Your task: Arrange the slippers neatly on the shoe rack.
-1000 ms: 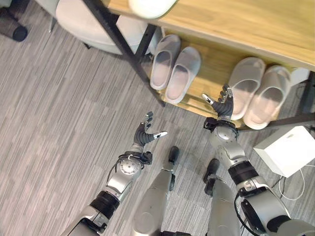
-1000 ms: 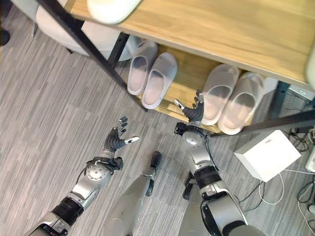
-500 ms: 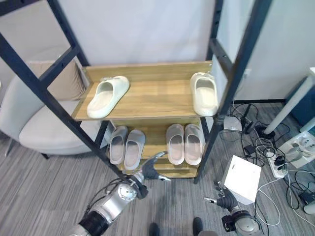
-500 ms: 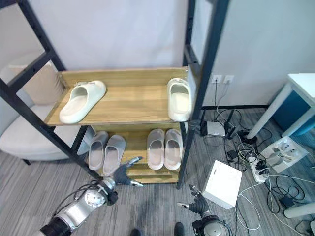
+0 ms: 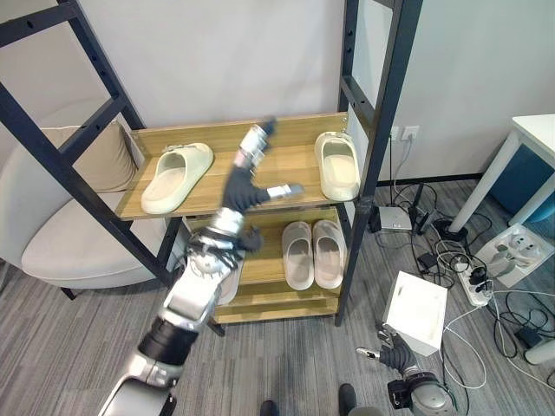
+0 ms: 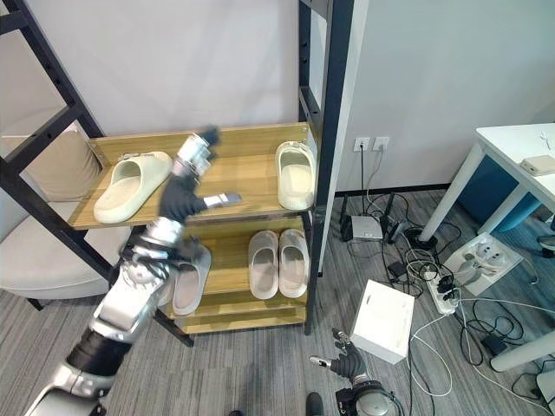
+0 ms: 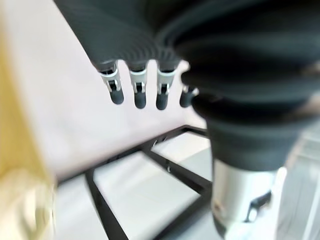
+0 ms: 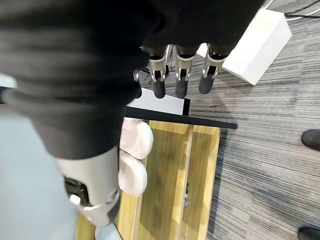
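Observation:
A wooden shoe rack (image 5: 295, 140) with black posts stands ahead. Its upper shelf bears two cream slippers set apart, one at the left (image 5: 176, 176) lying at an angle, one at the right (image 5: 337, 165) pointing straight in. On the lower shelf a pale grey pair (image 5: 312, 253) lies side by side; a second grey pair (image 6: 192, 282) is partly hidden behind my left arm. My left hand (image 5: 243, 180) is raised before the upper shelf between the cream slippers, open, holding nothing. My right hand (image 5: 395, 354) hangs low near the floor, open; its fingers (image 8: 175, 75) are straight.
A pale armchair (image 5: 61, 243) stands left of the rack. A white box (image 5: 418, 310) sits on the floor at the rack's right foot. Power strips and cables (image 5: 486, 277) lie further right, by a white table (image 5: 538, 139).
The camera has tilted up from the floor to the whole rack. My left hand has risen from lower-shelf height to the upper shelf. The right hand stays low.

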### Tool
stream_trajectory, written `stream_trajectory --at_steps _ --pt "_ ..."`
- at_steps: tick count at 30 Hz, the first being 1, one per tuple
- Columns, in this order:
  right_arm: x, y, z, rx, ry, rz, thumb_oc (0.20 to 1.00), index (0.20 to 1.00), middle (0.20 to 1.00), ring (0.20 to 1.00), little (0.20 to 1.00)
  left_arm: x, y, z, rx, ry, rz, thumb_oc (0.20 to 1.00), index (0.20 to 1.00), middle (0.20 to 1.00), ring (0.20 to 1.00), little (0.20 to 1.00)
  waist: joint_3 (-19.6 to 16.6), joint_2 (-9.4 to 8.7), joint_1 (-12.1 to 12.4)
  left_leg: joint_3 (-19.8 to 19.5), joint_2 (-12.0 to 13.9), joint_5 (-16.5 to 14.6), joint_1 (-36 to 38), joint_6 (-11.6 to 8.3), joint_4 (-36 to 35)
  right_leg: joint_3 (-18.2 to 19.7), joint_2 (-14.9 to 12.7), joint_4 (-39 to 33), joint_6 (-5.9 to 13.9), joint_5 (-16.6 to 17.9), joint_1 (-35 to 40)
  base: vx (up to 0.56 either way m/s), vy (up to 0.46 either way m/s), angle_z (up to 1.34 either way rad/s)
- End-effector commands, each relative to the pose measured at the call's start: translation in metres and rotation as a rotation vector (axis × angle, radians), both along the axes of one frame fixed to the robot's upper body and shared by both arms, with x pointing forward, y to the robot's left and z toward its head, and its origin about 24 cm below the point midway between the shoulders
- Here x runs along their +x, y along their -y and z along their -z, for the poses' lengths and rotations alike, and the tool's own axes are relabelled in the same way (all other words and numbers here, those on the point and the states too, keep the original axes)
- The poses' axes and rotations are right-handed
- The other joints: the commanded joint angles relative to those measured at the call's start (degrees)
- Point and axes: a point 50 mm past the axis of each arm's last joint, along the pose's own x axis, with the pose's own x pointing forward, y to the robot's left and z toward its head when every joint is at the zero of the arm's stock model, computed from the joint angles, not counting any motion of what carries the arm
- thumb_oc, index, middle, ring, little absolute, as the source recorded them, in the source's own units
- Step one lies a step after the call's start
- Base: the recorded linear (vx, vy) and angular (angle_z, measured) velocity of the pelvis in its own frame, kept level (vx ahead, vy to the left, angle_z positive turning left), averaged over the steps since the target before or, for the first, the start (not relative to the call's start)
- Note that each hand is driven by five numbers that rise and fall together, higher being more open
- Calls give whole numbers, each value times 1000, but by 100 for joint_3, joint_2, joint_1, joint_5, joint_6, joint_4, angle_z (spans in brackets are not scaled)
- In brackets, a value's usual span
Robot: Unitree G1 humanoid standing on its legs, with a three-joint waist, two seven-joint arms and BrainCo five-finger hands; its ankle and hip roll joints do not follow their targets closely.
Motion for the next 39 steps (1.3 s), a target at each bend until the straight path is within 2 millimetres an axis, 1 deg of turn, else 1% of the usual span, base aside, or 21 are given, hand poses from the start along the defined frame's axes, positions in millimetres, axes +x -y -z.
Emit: stream_trajectory --at_steps 1,2,3,4,5,7,8,9,11,12,13,14,16,18,20,24,29,33,34,37,39 --pt "31 -8 -27 42 189 -20 1000 1000 1000 1000 1000 11 -3 -22 191 181 -181 1000 1000 1000 1000 1000 256 -73 13 119 -250 -1158 480 175 3 5 -106 11 287 -1022 597 42 27 -5" --pt "29 -8 -29 42 200 -39 1000 1000 1000 1000 1000 19 -25 -33 340 235 -343 1000 1000 1000 1000 1000 248 -57 -8 139 -253 -1167 467 169 3 15 -112 11 314 -1001 570 43 27 -6" --pt "29 -8 -29 43 201 -39 1000 1000 1000 1000 1000 19 -25 -33 341 236 -344 1000 1000 1000 1000 1000 250 -63 -6 140 -254 -1167 466 169 3 15 -112 11 314 -1001 568 56 47 -9" --pt "26 -7 -29 41 202 -49 1000 1000 1000 1000 1000 23 -41 -42 480 282 -468 1000 1000 1000 1000 1000 249 -54 -14 156 -256 -1178 456 170 3 14 -125 11 339 -978 550 26 26 -8" --pt "26 -7 -29 41 202 -49 1000 1000 1000 1000 1000 23 -40 -42 481 282 -468 1000 1000 1000 1000 1000 247 -56 -15 156 -257 -1178 455 170 3 14 -125 11 339 -978 549 39 39 -5" --pt "25 -4 -29 35 203 -58 1000 1000 1000 1000 1000 28 -60 -50 646 304 -607 1000 1000 1000 1000 1000 243 -42 -28 169 -262 -1193 437 173 3 15 -139 11 365 -957 522 41 47 0" --pt "24 -2 -31 31 213 -63 1000 1000 1000 1000 1000 29 -73 -57 760 328 -693 1000 1000 1000 1000 1000 256 -51 -28 181 -276 -1201 415 181 3 22 -154 11 391 -938 483 40 49 -2" --pt "24 -2 -31 31 213 -63 1000 1000 1000 1000 1000 29 -73 -57 760 328 -692 1000 1000 1000 1000 1000 255 -52 -27 181 -277 -1201 414 181 3 22 -154 11 391 -938 482 33 49 -6" --pt "22 -1 -33 28 217 -73 1000 1000 1000 1000 1000 29 -91 -62 860 328 -790 1000 1000 1000 1000 1000 261 -51 -36 192 -287 -1202 377 189 3 35 -167 11 412 -920 431 23 53 -4" --pt "22 0 -34 26 221 -81 1000 1000 1000 1000 1000 29 -108 -71 939 327 -887 1000 1000 1000 1000 1000 284 -45 -44 206 -302 -1205 329 197 3 54 -176 11 437 -889 369 16 52 -1" --pt "23 0 -34 26 222 -81 1000 1000 1000 1000 1000 29 -108 -71 940 328 -887 1000 1000 1000 1000 1000 283 -49 -40 207 -302 -1204 324 197 3 55 -176 11 437 -888 364 11 68 -2" --pt "23 0 -34 27 225 -87 1000 1000 1000 1000 1000 27 -126 -77 1005 315 -974 1000 1000 1000 1000 1000 304 -50 -28 235 -314 -1200 269 206 3 75 -188 11 457 -862 303 3 34 -4" --pt "23 0 -35 29 228 -88 1000 1000 1000 1000 1000 26 -130 -78 1024 314 -994 1000 1000 1000 1000 1000 303 -52 -18 251 -319 -1197 252 209 3 79 -191 11 462 -859 282 11 32 -7" --pt "22 0 -34 31 227 -87 1000 1000 1000 1000 1000 23 -144 -80 1080 292 -1048 1000 1000 1000 1000 1000 298 -54 -1 268 -322 -1203 239 214 3 71 -199 11 472 -851 268 30 28 -9" --pt "21 0 -35 32 230 -94 1000 1000 1000 1000 1000 22 -151 -80 1121 277 -1076 1000 1000 1000 1000 1000 288 -61 10 269 -324 -1212 241 219 3 60 -205 11 477 -853 261 38 26 -5" --pt "20 0 -38 25 242 -112 1000 1000 1000 1000 1000 27 -167 -69 1210 183 -1136 1000 1000 1000 1000 1000 314 -52 -37 281 -331 -1226 232 231 3 53 -220 11 508 -846 237 21 24 -1" --pt "21 0 -42 36 265 -106 1000 1000 1000 1000 1000 35 -171 -71 1253 141 -1167 1000 1000 1000 1000 1000 347 -64 -96 320 -330 -1229 180 239 3 89 -205 11 527 -824 150 0 0 0" --pt "20 4 -45 49 276 -85 1000 1000 1000 1000 1000 38 -177 -80 1281 109 -1218 1000 1000 1000 1000 1000 381 -85 -190 411 -323 -1227 117 250 3 208 -175 11 555 -781 27 14 18 -6" --pt "17 6 -46 71 277 -62 1000 1000 1000 1000 1000 40 -184 -84 1302 72 -1250 1000 1000 1000 1000 1000 401 -112 -240 516 -308 -1232 94 261 3 304 -158 11 576 -734 -46 47 41 -26" --pt "13 10 -45 77 269 -38 1000 1000 1000 1000 1000 37 -188 -91 1294 69 -1275 1000 1000 1000 1000 1000 423 -120 -284 592 -304 -1241 80 266 3 364 -156 11 593 -710 -98 46 32 -29" --pt "12 12 -44 89 265 -20 1000 1000 1000 1000 1000 37 -190 -93 1301 61 -1284 1000 1000 1000 1000 1000 440 -124 -304 623 -307 -1247 72 271 3 388 -158 11 599 -688 -123 26 20 -11"
